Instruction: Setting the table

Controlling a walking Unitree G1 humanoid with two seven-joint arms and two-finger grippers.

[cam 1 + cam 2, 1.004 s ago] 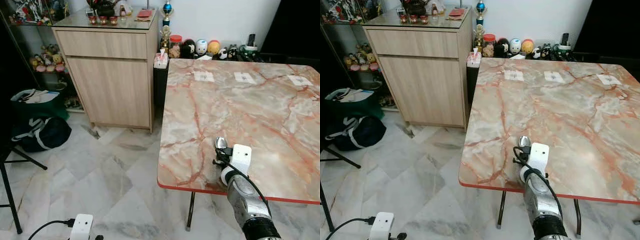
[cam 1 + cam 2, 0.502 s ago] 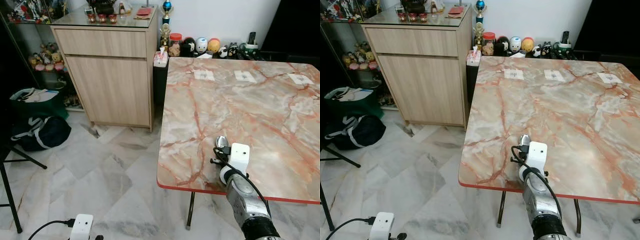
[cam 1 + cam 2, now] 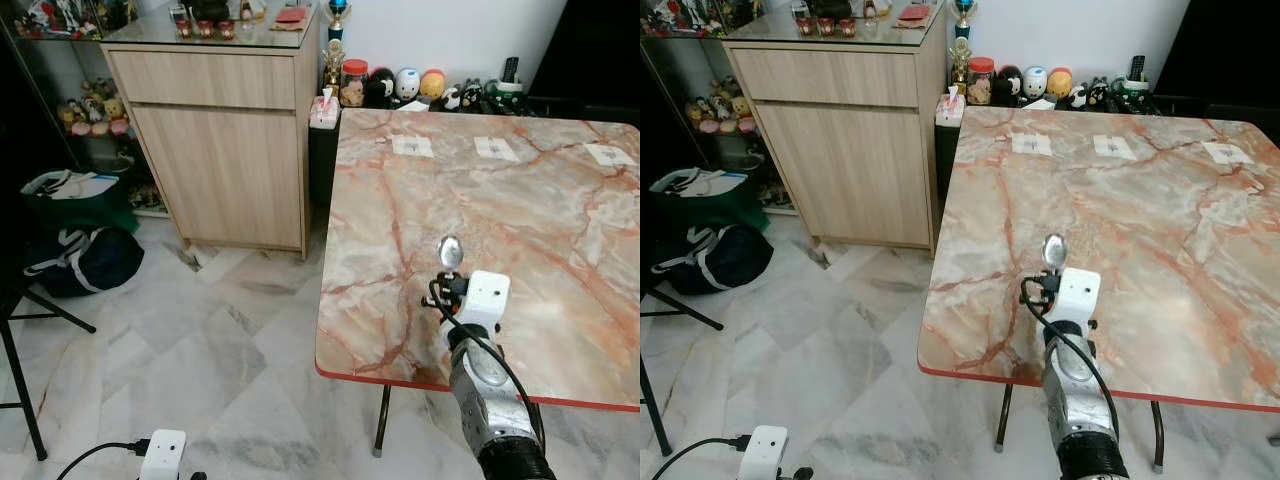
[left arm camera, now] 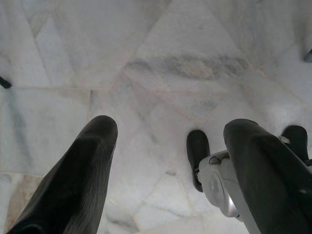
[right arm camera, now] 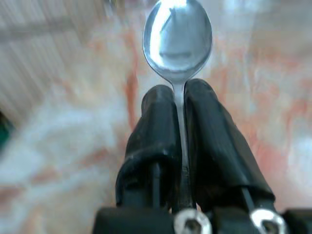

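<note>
**Mia:** The spoon (image 5: 178, 36) — where was it?

**Ben:** It was in the right gripper (image 5: 179, 95). The two black fingers (image 5: 156, 126) were pressed together on the thin handle. The shiny bowl of the spoon stuck out past the fingertips.

**Mia:** Was the gripper over the table (image 3: 520, 190)?

**Ben:** Yes. It was above the pink marble top, near the front edge with the red rim. The spoon pointed away from the robot, toward the far side of the table. The spoon was held up clear of the top.

**Mia:** What was far ahead of the gripper?

**Ben:** Three small white paper squares (image 3: 413, 146) lay in a row near the far edge. Past them, little round toy figures (image 3: 405, 85) stood by the wall.

**Mia:** And off to the gripper's left?

**Ben:** A wooden cabinet (image 3: 220, 150) stood there, and dark bags (image 3: 75, 250) sat on the floor beside it.

**Mia:** What about the left gripper (image 4: 165, 161)?

**Ben:** It hung low over the white marble floor (image 4: 161, 63). Its fingers were spread wide apart, and it held nothing.
</note>
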